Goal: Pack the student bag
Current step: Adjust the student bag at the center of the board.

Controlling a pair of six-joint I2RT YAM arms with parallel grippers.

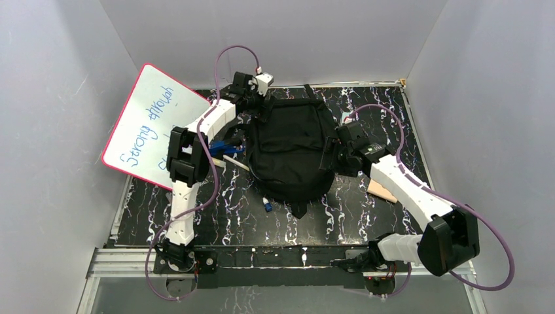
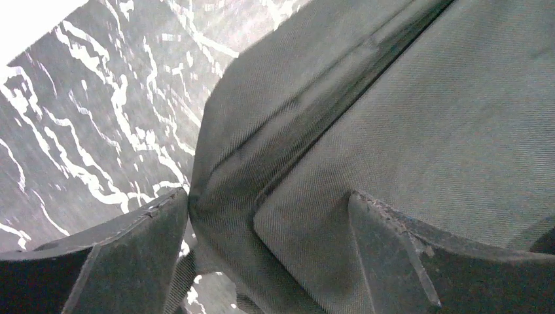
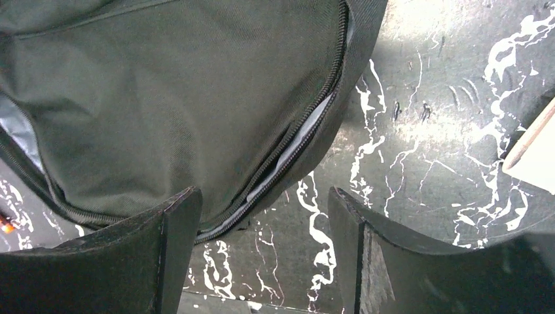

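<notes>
My right gripper (image 3: 262, 196) stands released, fingers spread and gripping nothing. Its left finger hangs over the bag (image 3: 163, 85) and its right one over bare table (image 3: 425, 131). The zipper (image 3: 307, 124) runs straight up the gap between them, part open, with something pale showing inside. That is what I judge the next move turns on: the opening lies along the bag's right edge, right under this hand.

The bag lies flat mid-table, its long axis running away from my bases, with a tan slab (image 1: 381, 191) just beside my right forearm. My left gripper (image 2: 268, 195) is at the bag's far left corner, also spread wide, straddling a seam fold without pinching it. Beyond it leans a whiteboard (image 1: 154, 124).

Only the right wrist view shows the open zipper. From above the bag looks like a closed black mass.
</notes>
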